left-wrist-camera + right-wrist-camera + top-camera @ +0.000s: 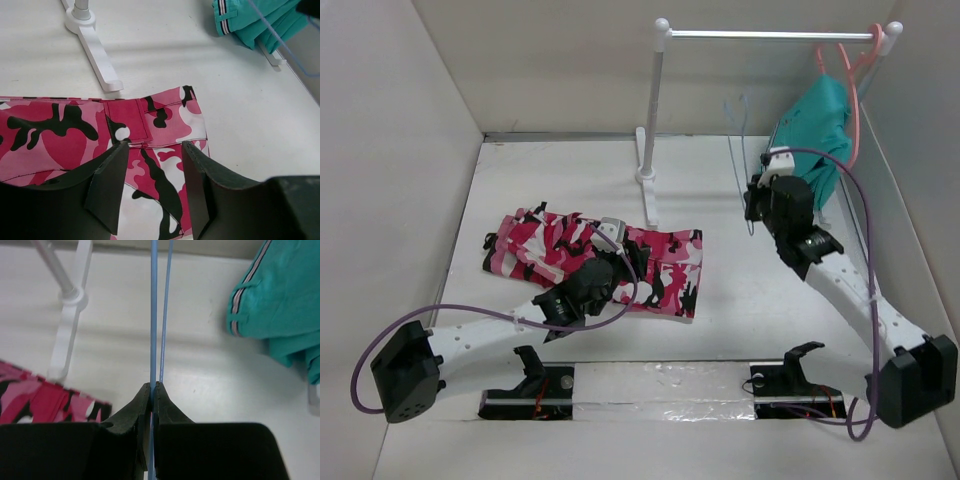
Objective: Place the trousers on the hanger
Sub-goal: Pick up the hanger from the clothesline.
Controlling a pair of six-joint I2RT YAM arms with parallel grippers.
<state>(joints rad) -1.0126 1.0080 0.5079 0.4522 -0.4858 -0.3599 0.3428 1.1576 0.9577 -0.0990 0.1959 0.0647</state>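
On the white table [740, 300] the trousers [665, 272] lie flat, centre-left. The left pincer [150, 190] is spread above them, the right pincer [152, 390] clamped on the blue hanger [153, 315] right of centre. Next, probably: grip one end, then feed it through.

White table [740, 300], plain white walls [550, 60]

No text, brand, number or sign can be read in any view. Only a camouflage pattern is seen on the trousers [665, 270], and no lettering is seen on the hanger [153, 315].
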